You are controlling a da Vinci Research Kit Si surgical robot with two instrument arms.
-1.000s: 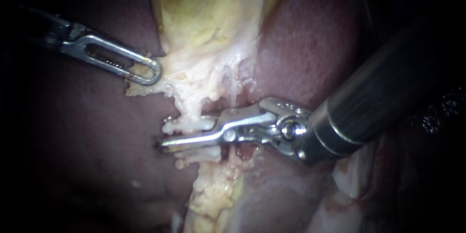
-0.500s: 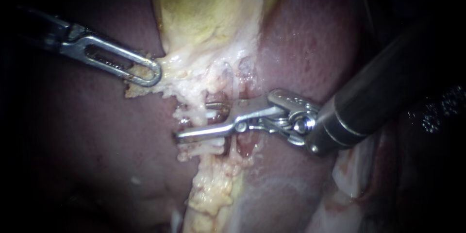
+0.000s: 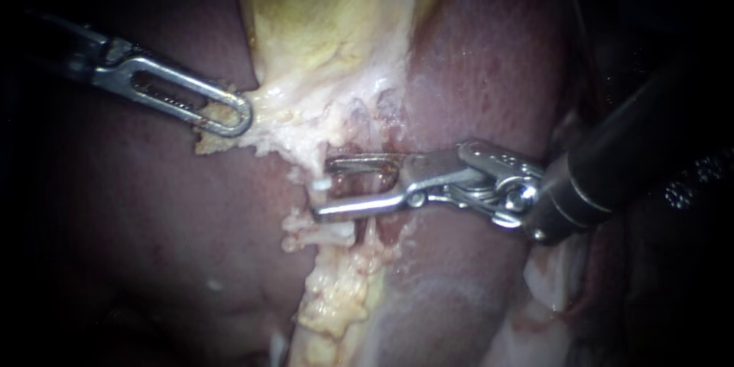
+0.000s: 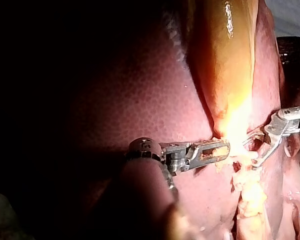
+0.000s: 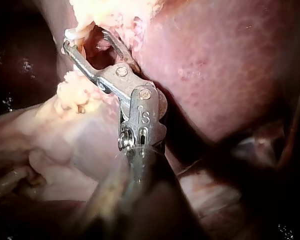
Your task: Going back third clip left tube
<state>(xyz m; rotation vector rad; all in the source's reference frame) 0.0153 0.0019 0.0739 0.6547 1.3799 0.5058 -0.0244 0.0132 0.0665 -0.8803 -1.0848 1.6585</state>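
Right instrument (image 3: pixel 325 185): end effector spread wide, nothing pinched. A pale tube (image 3: pixel 321 183) stub is seen just at its tips, in the gap, below the gallbladder (image 3: pixel 329 23). Which tube is meant cannot be told, but pale clips can be made out. Left instrument (image 3: pixel 233 113): end effector pressed together on the pale fatty tissue (image 3: pixel 287 126) at the gallbladder's lower edge, which is held out sideways.

Risks, as judged:
- The spread tips lie among stringy tissue. It could be snagged on the way out, so the tube might be torn or anything set on it tugged off.
- If the left hold is lost on the slick fat, the tissue would likely drop back over the site.
- The liver (image 3: pixel 489 69) lies close under the right end effector and could be scraped by a dipped pull-out.

Surface: wet, glossy, soft liver, with crumbly yellow fat (image 3: pixel 336 290) below; no table is seen.

Room: a tight cleft between liver surfaces, dark all round. The thick right shaft is crowded near the liver edge.
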